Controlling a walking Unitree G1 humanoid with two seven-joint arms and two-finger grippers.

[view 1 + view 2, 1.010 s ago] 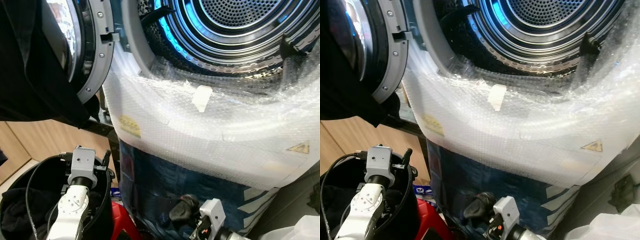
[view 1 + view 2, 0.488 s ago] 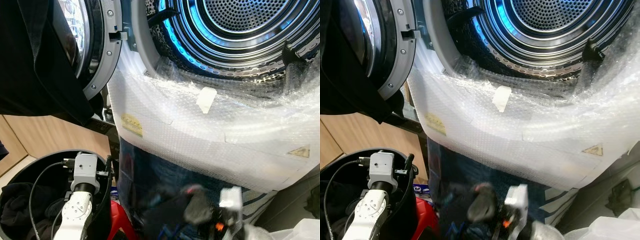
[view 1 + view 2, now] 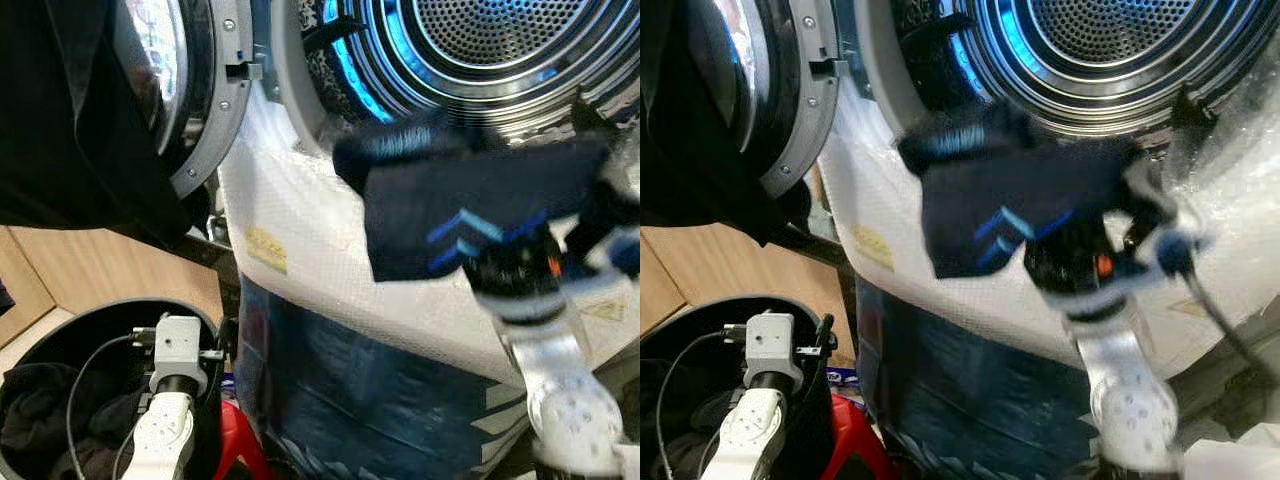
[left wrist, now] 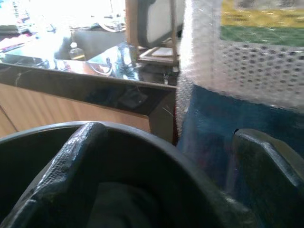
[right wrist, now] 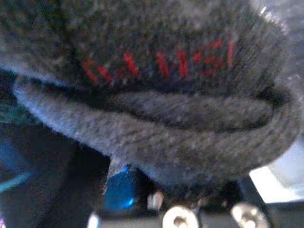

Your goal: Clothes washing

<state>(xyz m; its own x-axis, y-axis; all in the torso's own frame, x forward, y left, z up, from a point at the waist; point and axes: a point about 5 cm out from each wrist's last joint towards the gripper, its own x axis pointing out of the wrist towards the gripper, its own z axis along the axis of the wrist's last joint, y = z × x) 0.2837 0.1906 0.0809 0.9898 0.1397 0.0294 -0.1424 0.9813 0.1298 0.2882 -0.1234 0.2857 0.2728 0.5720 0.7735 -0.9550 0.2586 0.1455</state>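
The washer's drum (image 3: 520, 50) stands open, lit blue inside, its door (image 3: 200, 100) swung to the left. My right gripper (image 3: 505, 262) is raised in front of the drum's lower rim, shut on a dark knit garment (image 3: 470, 215) with blue chevrons. The cloth drapes over the fingers and hides them. In the right wrist view the knit (image 5: 142, 118) shows red lettering. My left gripper (image 4: 168, 133) is open, hanging just over the rim of a black laundry basket (image 3: 60, 330) that holds dark clothes (image 3: 35, 420).
Bubble wrap (image 3: 300, 220) covers the washer's front below the opening. A black cloth (image 3: 60, 120) hangs over the door at the left. Wooden cabinet fronts (image 3: 90, 275) stand behind the basket. A red object (image 3: 235, 440) sits between basket and washer.
My right arm has swung up from low beside the washer to the drum opening, carrying the dark garment. The left arm has stayed over the basket; the camera shifted slightly.
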